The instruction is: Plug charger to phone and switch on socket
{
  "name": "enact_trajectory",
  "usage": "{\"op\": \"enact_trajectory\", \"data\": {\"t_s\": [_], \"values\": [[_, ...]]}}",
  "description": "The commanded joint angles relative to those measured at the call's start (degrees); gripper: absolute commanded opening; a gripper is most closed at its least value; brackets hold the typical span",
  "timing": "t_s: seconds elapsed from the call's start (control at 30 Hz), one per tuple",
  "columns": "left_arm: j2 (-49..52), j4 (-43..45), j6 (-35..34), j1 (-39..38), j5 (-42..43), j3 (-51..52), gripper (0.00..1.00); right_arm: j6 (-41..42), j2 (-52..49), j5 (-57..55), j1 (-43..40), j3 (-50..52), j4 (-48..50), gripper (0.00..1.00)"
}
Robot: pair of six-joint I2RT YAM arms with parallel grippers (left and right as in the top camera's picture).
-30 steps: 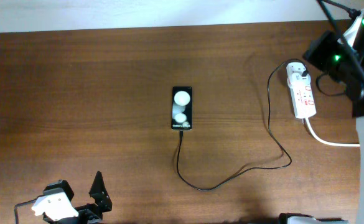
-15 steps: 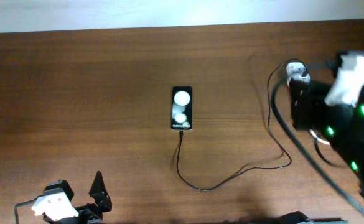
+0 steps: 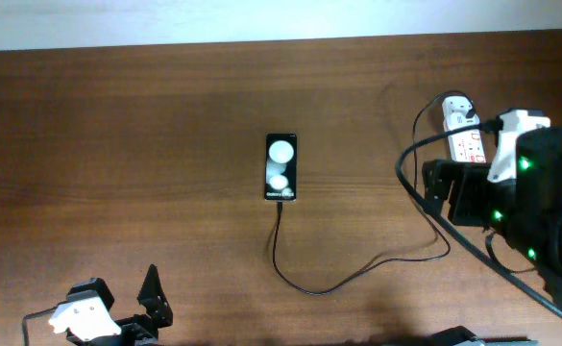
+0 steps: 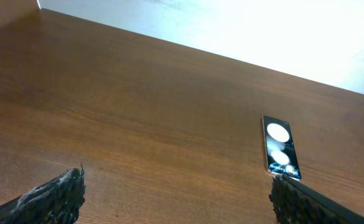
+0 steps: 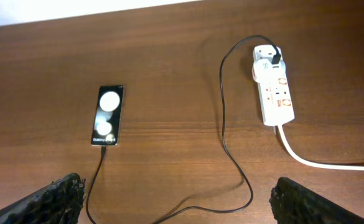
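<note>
The black phone (image 3: 281,166) lies flat mid-table, its screen lit with two white spots. The thin black charger cable (image 3: 311,286) runs from the phone's near end in a loop to a white plug on the socket (image 3: 464,128), a white power strip at the back right. My right gripper (image 3: 438,192) hovers just in front of the socket, open and holding nothing. From the right wrist I see the phone (image 5: 108,115), charger cable (image 5: 222,112) and socket (image 5: 274,93) beyond the right gripper (image 5: 178,205). My left gripper (image 4: 175,202) is open and raised at the front left, with the phone (image 4: 280,146) ahead.
A thick white cord (image 5: 312,158) leaves the socket's near end toward the right edge. My right arm's black body (image 3: 540,211) covers the near part of the strip in the overhead view. My left arm (image 3: 93,322) sits at the front-left table edge.
My right arm swung from the back right corner over the socket and drew back toward the front. Its gripper went from shut to open. The left arm, phone and cable stayed still.
</note>
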State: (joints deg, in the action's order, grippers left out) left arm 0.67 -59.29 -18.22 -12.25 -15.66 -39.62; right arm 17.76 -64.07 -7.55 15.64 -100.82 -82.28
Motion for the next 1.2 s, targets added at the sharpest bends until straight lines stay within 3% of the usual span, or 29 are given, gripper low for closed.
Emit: {"op": "enact_trajectory", "data": {"t_s": [0.0,0.27,0.53,0.97,1.17], "values": [[-0.3,0.0,-0.4,0.2,0.2,0.2,0.99,-0.4,-2.6,-0.9,0.4,-0.1,0.1,0.99],[-0.3,0.0,-0.4,0.2,0.2,0.1,0.99,-0.8,-4.9,-1.9,0.4,-0.1,-6.5,0.99],[-0.3,0.0,-0.4,0.2,0.2,0.1,0.99,-0.8,1.0,-4.8,0.4,2.5,-6.8,0.99],[-0.3,0.0,-0.4,0.2,0.2,0.1,0.99,-0.8,28.4,-6.0,0.4,35.3,11.1,0.99],[-0.3,0.0,-0.4,0.2,0.2,0.1,0.99,-0.8,37.3,-6.0,0.4,43.9,14.9,0.99]]}}
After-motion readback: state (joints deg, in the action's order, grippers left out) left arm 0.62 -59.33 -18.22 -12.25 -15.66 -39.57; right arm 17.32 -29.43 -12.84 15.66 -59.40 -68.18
